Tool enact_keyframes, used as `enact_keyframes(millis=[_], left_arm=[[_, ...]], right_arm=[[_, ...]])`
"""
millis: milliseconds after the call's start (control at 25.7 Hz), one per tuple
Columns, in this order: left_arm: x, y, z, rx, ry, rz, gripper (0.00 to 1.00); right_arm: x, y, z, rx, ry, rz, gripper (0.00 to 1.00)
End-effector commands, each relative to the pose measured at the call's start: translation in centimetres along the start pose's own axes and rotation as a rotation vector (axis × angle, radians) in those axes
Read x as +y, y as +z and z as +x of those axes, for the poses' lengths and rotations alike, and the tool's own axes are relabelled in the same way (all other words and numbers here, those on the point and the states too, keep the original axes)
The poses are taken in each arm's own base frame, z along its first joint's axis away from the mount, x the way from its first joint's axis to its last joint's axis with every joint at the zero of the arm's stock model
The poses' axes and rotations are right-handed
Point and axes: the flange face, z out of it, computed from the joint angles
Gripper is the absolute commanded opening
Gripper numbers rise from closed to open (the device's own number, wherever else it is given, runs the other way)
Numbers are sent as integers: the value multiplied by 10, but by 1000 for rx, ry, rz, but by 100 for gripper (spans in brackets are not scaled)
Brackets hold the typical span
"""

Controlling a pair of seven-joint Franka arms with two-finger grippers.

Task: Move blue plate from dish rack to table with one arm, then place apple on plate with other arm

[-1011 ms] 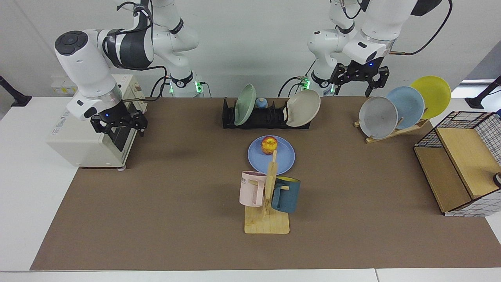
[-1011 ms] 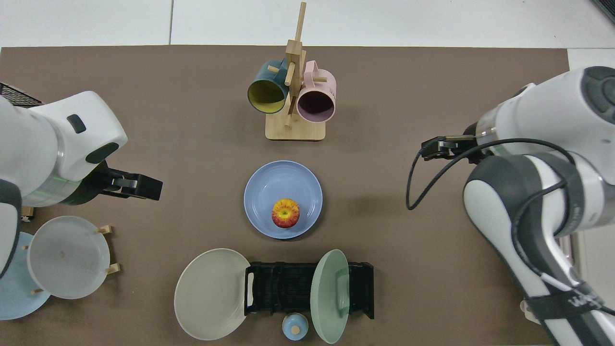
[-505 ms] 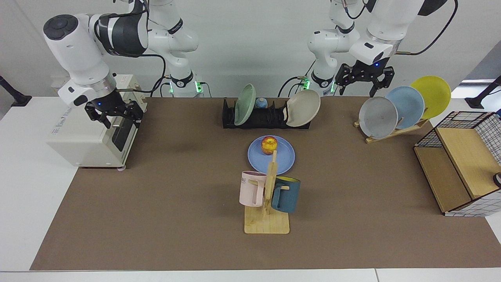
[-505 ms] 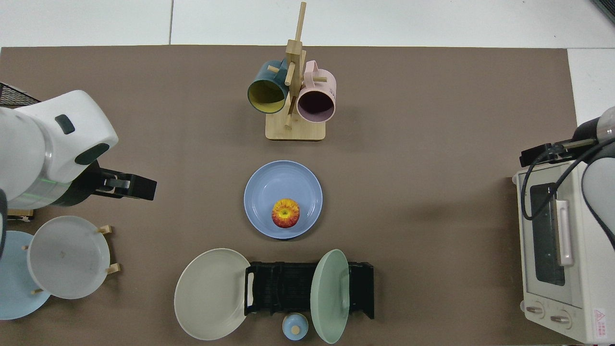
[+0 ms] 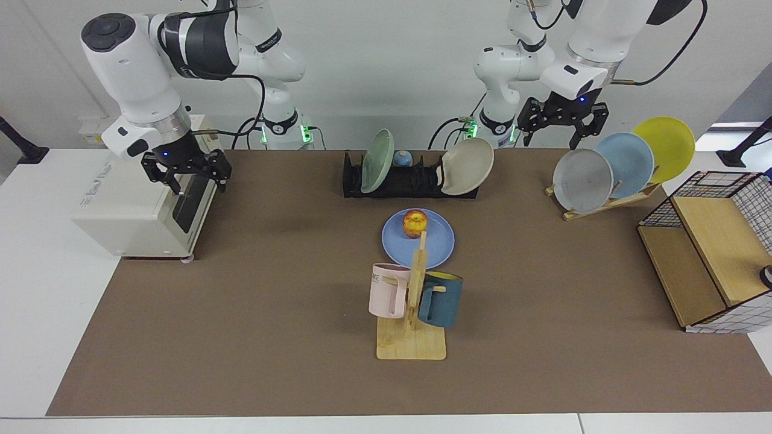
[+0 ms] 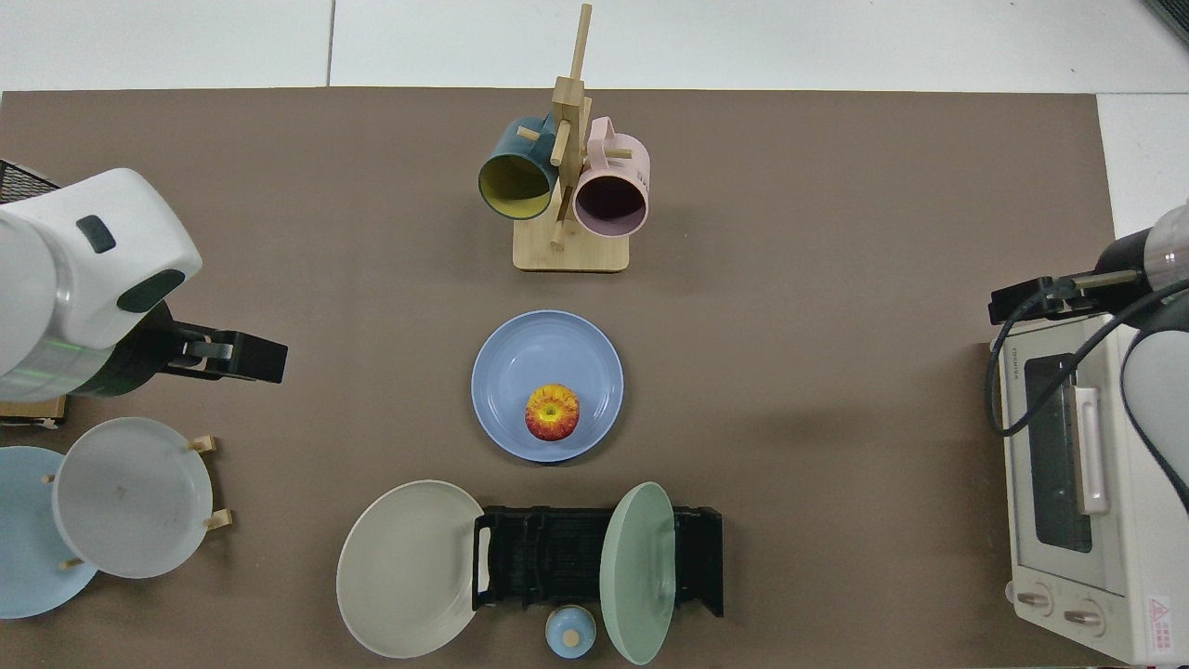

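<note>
From across the table, you see the wooden mug stand's upright post (image 5: 420, 253) covering the near rim of the round periwinkle-blue plate (image 5: 437, 238) and the lower edge of the small yellow-and-red apple (image 5: 414, 223). From above, the white robot arm by the grey plate (image 6: 84, 279) is cut off at the picture's edge, and so are the pale sky-blue plate (image 6: 23, 548) and the cream toaster oven (image 6: 1087, 483). The small blue round object behind the black slotted dish rack (image 6: 570, 631) is too small for you to identify.

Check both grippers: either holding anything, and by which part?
Nothing is held. Left gripper and right gripper both hang open and empty; the apple sits free on the blue plate.
</note>
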Motion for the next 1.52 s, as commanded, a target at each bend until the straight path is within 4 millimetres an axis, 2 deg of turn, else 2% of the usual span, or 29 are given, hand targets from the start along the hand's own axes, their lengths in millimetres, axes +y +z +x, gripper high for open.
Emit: enact_keyframes(millis=[0,194,350,428,700,1477], left_arm=[[0,-2,-1,12,0,-21,100],[0,-3,4,16,0,-22,100],[0,-10,11,20,1,-27,100],[0,-11,14,24,2,-29,100],[-2,-9,17,25,1,-30,100],[-7,-11,13,33,5,-11,100]], right_arm=[[-4,-3,0,17,9,-4,100],[-21,-4,4,39,-20,-7,100],[-18,-6,9,70,-16,-4,100],[-25,-6,9,71,-32,-9,100],[-17,-4,6,54,-20,-10,100],[-24,-3,9,63,-27,-17,100]])
